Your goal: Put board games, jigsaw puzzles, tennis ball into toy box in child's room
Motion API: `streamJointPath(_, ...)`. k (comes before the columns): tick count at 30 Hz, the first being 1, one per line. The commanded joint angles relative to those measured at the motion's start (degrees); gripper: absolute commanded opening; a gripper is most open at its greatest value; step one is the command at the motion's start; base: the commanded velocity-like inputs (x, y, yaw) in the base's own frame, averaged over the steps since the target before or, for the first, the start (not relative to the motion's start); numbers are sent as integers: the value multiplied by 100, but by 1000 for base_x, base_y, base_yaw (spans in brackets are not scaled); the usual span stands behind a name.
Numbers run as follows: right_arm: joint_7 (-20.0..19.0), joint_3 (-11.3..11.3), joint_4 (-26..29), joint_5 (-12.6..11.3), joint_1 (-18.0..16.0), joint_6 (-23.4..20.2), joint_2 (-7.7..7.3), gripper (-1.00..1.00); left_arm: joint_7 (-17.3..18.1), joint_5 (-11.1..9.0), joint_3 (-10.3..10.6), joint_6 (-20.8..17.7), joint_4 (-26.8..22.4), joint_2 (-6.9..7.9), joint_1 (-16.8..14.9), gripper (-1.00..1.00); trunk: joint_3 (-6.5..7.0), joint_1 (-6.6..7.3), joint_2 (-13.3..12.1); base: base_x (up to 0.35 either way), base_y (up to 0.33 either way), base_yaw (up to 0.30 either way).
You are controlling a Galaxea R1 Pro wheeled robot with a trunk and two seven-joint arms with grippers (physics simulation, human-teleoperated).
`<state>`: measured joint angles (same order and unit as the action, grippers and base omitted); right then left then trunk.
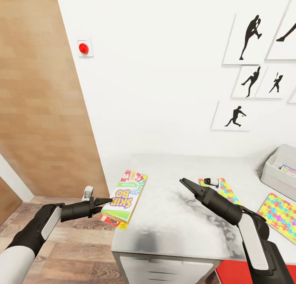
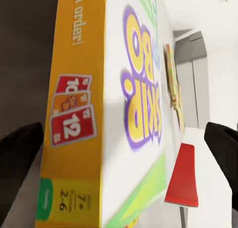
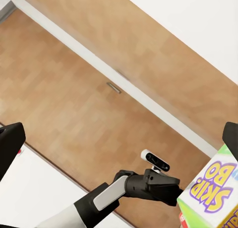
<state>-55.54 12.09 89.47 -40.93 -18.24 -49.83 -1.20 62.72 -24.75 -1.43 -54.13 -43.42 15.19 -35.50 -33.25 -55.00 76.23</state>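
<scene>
A white, green and orange "Skip-Bo" board game (image 1: 125, 199) lies on the left edge of the pale grey table (image 1: 172, 218), partly overhanging it. My left gripper (image 1: 102, 206) is open around the box's near corner (image 2: 99, 114); one finger (image 2: 20, 158) sits against the orange side and the other (image 2: 223, 153) stands apart from it. My right gripper (image 1: 185, 183) hovers open above the middle of the table. Beside it lies one jigsaw puzzle (image 1: 228, 193), and a second (image 1: 279, 216) lies at the right. The toy box (image 1: 273, 168) stands back right with a printed box inside. The tennis ball is out of view.
A wood-panelled door (image 1: 41, 111) and plank floor (image 1: 82, 251) lie left of the table. Silhouette pictures (image 1: 250, 37) and a red knob (image 1: 83, 48) are on the white wall. White drawers (image 1: 172, 271) sit under the table, next to a red object (image 1: 238, 273).
</scene>
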Motion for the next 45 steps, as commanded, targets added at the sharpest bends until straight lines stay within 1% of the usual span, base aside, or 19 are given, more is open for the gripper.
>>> streamJointPath(1, -10, 4, 0, -9, -4, -27, -1, 100, 11, -4, -1, -28, 0, -2, -4, -100, -5, 0, 3, 0, 0, 0)
streamJointPath(34, -10, -4, 0, -3, -4, -27, 5, 100, 41, -3, 8, -27, -2, 8, -1, -100, -5, 0, 3, 0, 0, 0)
streamJointPath(40, -11, -3, 0, -3, -4, -27, 5, 100, 46, -4, 3, -33, -1, 12, -1, -100, 102, 132, -238, 0, 0, 0)
streamJointPath(45, -47, 2, -7, -35, -4, -32, 5, 100, 47, -23, -19, -428, -1, 37, -7, -100, 192, 242, -438, 0, 0, 0)
